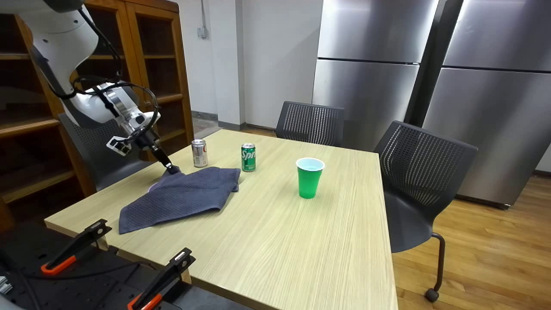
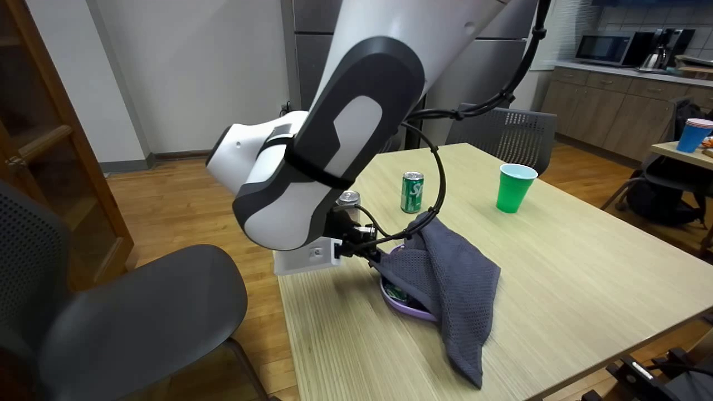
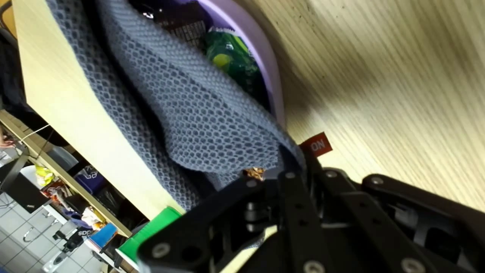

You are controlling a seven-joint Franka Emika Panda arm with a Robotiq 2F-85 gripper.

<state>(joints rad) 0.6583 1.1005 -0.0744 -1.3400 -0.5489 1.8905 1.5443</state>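
My pincer (image 1: 171, 167) is pressed together on an edge of the dark cloth (image 1: 185, 196).
The cloth drapes across a purple bowl (image 3: 273, 72) on the table (image 1: 275, 241), leaving part of the rim and some wrapped packets (image 3: 233, 60) uncovered; a red tag (image 3: 319, 145) pokes out right beside my grip. A silver can (image 1: 199, 153) and a green can (image 1: 248, 157) stand near the cloth, a green cup (image 1: 308, 183) well apart from it.
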